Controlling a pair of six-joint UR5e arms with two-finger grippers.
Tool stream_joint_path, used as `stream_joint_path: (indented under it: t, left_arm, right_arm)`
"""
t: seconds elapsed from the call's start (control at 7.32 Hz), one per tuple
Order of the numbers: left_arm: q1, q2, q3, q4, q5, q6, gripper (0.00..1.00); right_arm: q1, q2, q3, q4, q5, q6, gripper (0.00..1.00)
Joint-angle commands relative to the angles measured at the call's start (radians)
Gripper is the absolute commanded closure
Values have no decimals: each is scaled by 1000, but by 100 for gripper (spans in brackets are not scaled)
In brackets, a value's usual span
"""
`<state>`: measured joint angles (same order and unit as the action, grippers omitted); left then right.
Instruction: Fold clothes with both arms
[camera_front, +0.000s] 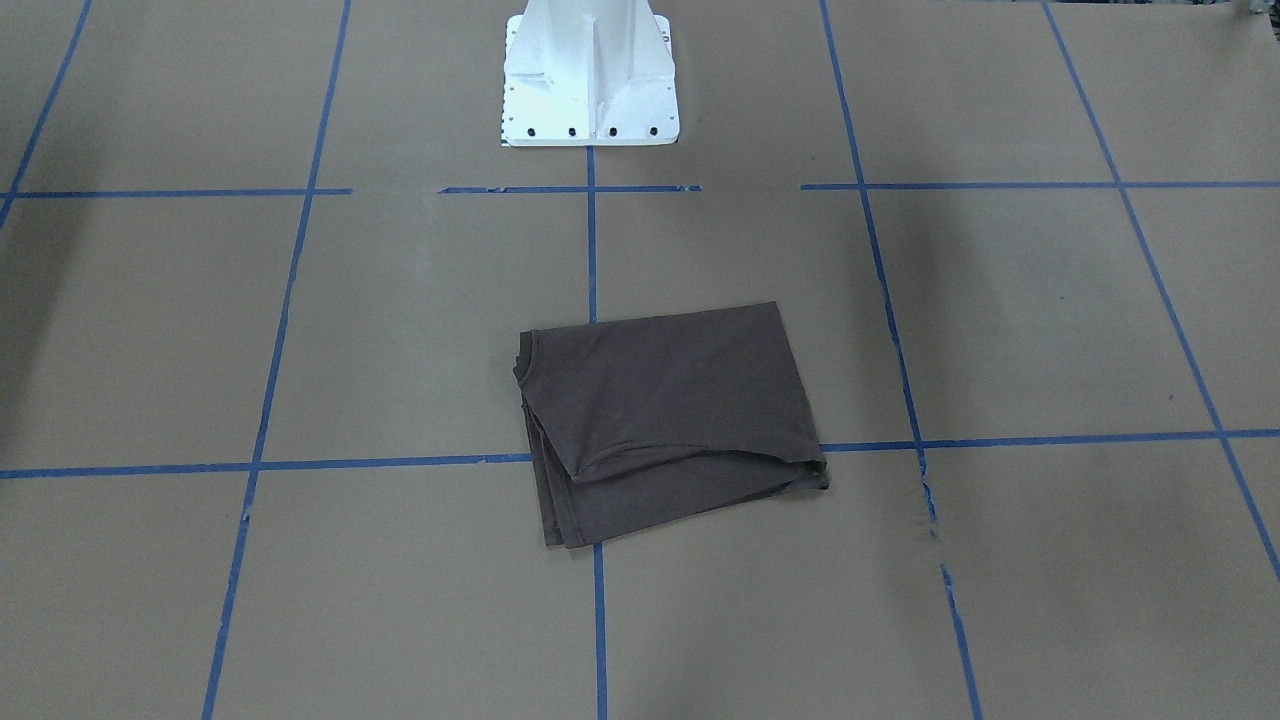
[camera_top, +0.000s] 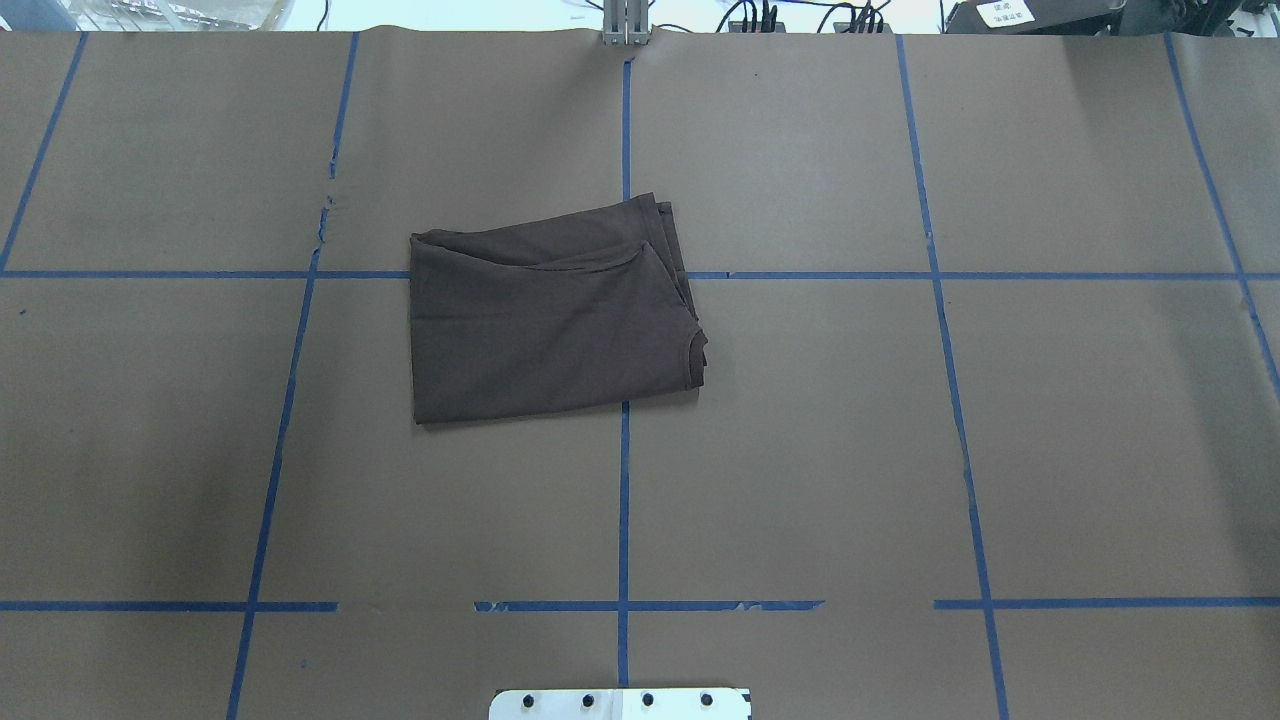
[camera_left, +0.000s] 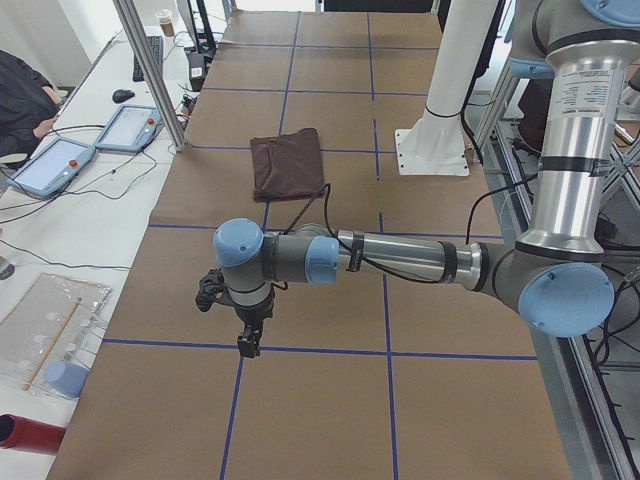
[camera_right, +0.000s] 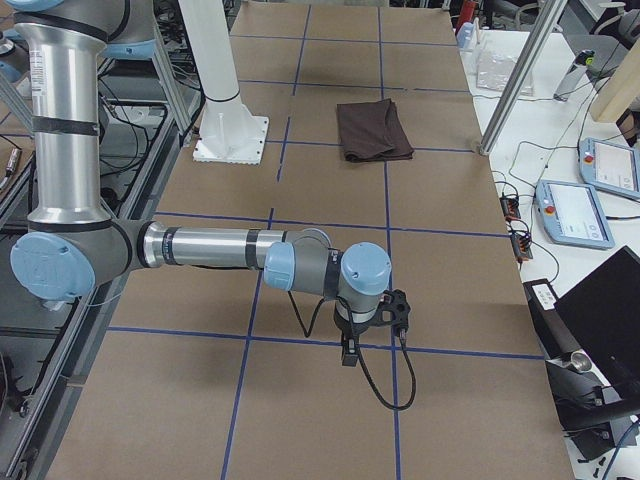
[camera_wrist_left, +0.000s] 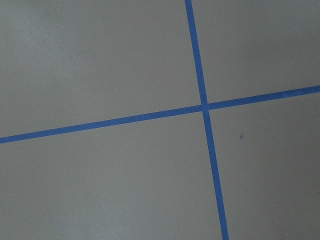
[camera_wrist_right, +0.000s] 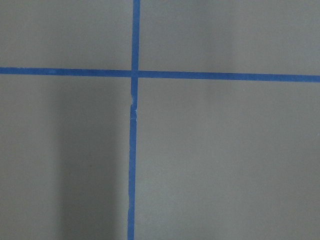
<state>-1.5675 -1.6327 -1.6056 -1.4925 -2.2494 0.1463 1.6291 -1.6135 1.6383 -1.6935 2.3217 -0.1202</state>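
Table is wearing a brown paper cover, with blue tape running over it in a grid. In the overhead view, the dark brown T-shirt is lying folded flat, just off centre toward 10 o'clock, covering a tape crossing. Its layered edges are stacking at its 3 o'clock side. A white pedestal plate is sitting at the 6 o'clock edge, showing dark bolt heads.
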Motion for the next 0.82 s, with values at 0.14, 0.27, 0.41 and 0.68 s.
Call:
stream_joint_path:
  t: [0.14,0.27,0.41,0.68]
  left_arm:
    - [0,4,4,3,-68,-2,0]
    - [0,4,4,3,-93,-4,0]
    - [0,4,4,5,-98,-4,0]
    - [1,4,4,3,-98,-4,0]
  right_arm:
    - [0,1,1,0,2,1,0]
    - [0,1,3,0,4,1,0]
    - [0,1,6,0,4,1,0]
    - [0,3,6,0,4,1,0]
